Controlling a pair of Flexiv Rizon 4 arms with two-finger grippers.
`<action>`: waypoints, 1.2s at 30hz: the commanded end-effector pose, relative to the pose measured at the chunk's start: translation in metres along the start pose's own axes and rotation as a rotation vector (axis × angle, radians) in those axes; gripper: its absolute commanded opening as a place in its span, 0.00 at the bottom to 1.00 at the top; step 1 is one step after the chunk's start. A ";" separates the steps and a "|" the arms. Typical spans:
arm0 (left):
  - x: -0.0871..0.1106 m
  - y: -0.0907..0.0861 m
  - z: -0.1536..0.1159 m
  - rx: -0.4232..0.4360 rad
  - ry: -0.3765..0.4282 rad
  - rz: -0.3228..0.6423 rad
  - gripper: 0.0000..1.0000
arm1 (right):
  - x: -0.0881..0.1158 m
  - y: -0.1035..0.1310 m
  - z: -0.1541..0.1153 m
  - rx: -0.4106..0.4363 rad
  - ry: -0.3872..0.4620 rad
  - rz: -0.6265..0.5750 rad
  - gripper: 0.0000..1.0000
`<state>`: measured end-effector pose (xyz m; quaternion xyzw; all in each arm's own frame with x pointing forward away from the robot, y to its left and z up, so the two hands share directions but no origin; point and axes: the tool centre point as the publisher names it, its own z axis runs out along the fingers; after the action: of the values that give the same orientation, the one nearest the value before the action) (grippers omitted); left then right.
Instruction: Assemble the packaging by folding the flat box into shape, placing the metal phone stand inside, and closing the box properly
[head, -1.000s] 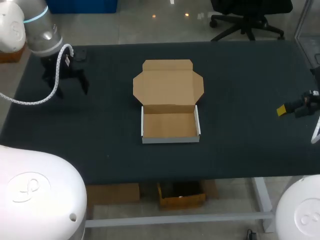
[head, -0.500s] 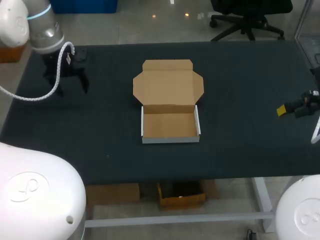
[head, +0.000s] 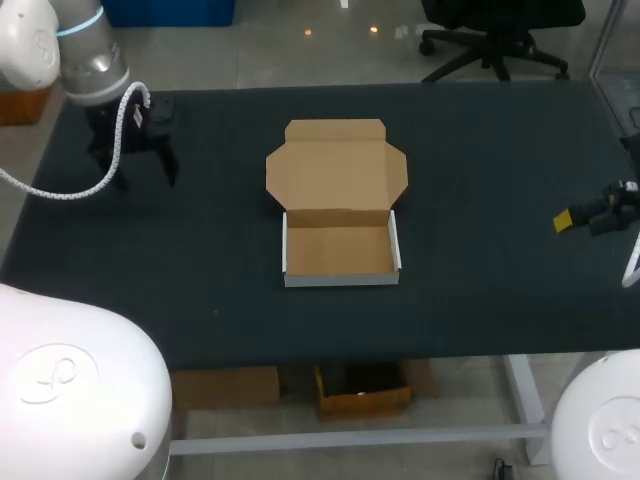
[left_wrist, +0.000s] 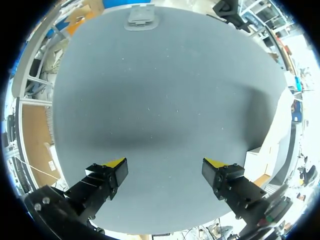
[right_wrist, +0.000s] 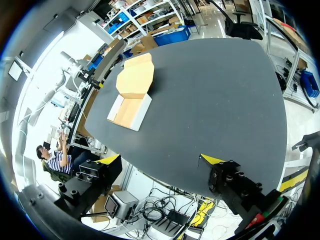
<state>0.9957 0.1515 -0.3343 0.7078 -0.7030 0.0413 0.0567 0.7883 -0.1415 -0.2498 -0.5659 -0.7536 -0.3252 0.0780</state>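
Holding left pincer (left_wrist: 167, 167) wide open, empty; finding phone stand (left_wrist: 142, 16) straight ahead, toward tabletop's (left_wrist: 165, 100) far edge, nearest this arm.

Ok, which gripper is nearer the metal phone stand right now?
Left. The left gripper hangs open just short of the phone stand at the table's far left corner; the right gripper is across the table, beyond the box, at the right edge.
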 end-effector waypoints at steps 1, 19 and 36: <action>0.000 -0.001 0.000 -0.004 -0.003 0.000 1.00 | 0.000 0.000 -0.002 0.000 0.003 -0.001 1.00; 0.000 -0.001 0.000 -0.004 -0.003 0.000 1.00 | 0.000 0.000 -0.002 0.000 0.003 -0.001 1.00; 0.000 -0.013 0.004 -0.013 -0.023 -0.006 1.00 | 0.000 0.000 -0.002 0.000 0.003 -0.001 1.00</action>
<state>0.9982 0.1534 -0.3350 0.7072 -0.7039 0.0409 0.0523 0.7883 -0.1415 -0.2498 -0.5659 -0.7536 -0.3252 0.0780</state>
